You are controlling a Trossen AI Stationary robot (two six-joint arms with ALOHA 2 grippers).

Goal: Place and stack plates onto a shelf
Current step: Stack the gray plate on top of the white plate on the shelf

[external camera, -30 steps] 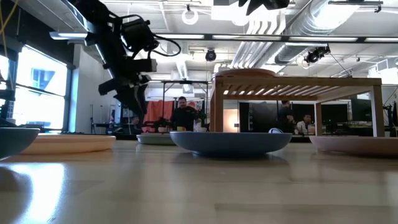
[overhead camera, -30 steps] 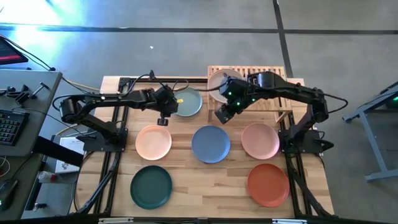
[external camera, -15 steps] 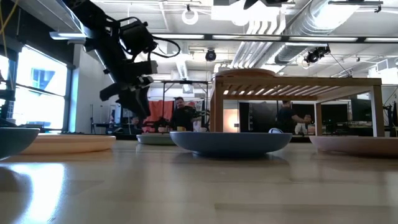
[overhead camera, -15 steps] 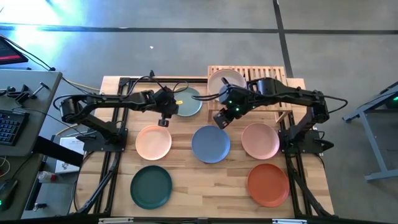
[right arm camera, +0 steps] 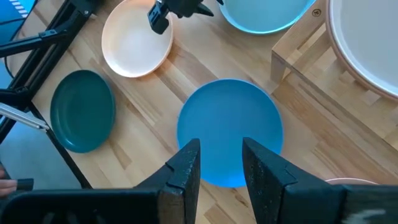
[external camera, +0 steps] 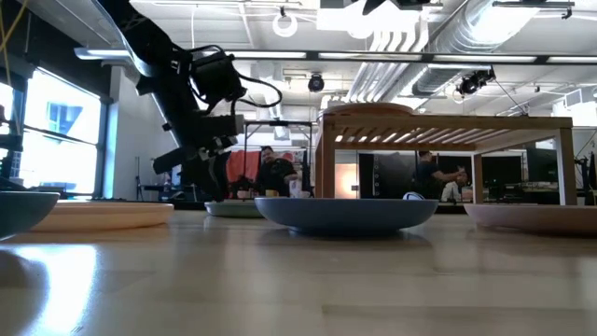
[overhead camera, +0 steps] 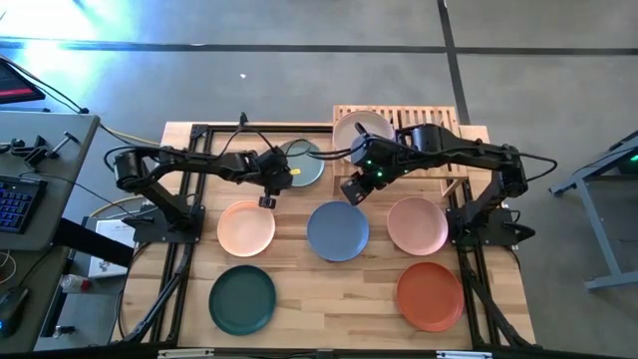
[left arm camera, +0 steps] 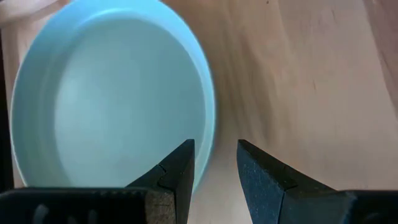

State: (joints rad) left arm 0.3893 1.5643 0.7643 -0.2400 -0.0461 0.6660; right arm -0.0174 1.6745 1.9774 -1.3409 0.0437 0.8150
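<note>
Left gripper (overhead camera: 267, 200) now lower, beside sage plate (overhead camera: 302, 164); jaws apart.

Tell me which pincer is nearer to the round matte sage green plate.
Left. The left pincer hovers open over the rim of the round matte sage green plate; the right pincer is farther away, open above the round blue plate.

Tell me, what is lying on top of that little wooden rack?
One pale pink plate lies on the shelf, on its left half. The right arm crosses over the other half, hiding part of the slats.
</note>
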